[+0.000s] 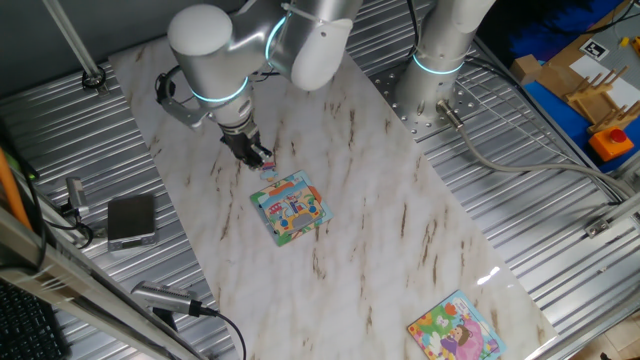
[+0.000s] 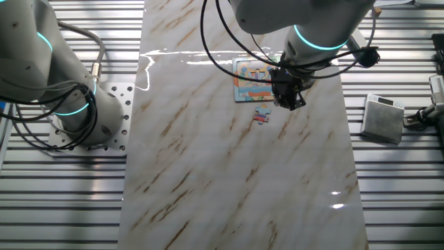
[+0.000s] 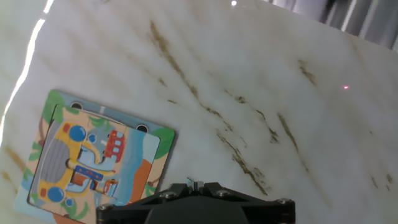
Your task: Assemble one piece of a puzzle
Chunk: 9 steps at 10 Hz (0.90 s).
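The puzzle [image 1: 290, 208] is a small square with a light-blue border and a yellow cartoon scene. It lies flat on the marble board, and also shows in the other fixed view [image 2: 254, 78] and the hand view [image 3: 93, 163]. The piece [image 2: 262, 115], tiny and red and pale blue, lies loose on the board just beside the puzzle's edge; in one fixed view it [image 1: 268, 172] sits between the fingertips and the puzzle. My gripper [image 1: 257, 154] hovers close by the piece [image 2: 288, 99], fingers together and holding nothing. The hand view shows only the fingertips [image 3: 196, 185]; the piece is hidden there.
A second puzzle with a pink-purple figure [image 1: 455, 330] lies at the board's near right corner. A grey box [image 1: 132, 220] with cables sits on the ribbed metal beside the board, also seen in the other fixed view [image 2: 383, 118]. Another arm's base [image 1: 432, 85] stands at the back.
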Each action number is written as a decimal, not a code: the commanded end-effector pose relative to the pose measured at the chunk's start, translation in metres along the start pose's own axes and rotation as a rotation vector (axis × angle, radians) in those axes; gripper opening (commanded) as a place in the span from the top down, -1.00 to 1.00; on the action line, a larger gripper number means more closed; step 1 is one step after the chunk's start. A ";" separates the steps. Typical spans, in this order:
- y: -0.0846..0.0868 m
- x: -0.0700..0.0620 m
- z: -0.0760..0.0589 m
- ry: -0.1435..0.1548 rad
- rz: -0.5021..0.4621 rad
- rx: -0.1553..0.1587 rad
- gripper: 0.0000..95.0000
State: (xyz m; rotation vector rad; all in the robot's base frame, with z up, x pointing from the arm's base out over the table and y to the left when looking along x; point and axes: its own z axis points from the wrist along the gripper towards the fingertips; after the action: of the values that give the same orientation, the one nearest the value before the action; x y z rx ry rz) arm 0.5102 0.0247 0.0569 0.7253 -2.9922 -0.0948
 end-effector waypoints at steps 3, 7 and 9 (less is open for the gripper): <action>0.018 -0.017 0.014 0.000 -0.184 -0.032 0.60; 0.050 -0.025 0.027 0.017 -0.458 -0.009 0.20; 0.056 -0.016 0.034 0.029 -0.478 0.007 0.20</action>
State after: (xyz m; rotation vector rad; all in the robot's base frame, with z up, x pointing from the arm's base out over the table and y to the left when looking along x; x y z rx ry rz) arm 0.5020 0.0787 0.0306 1.3410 -2.7615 -0.1116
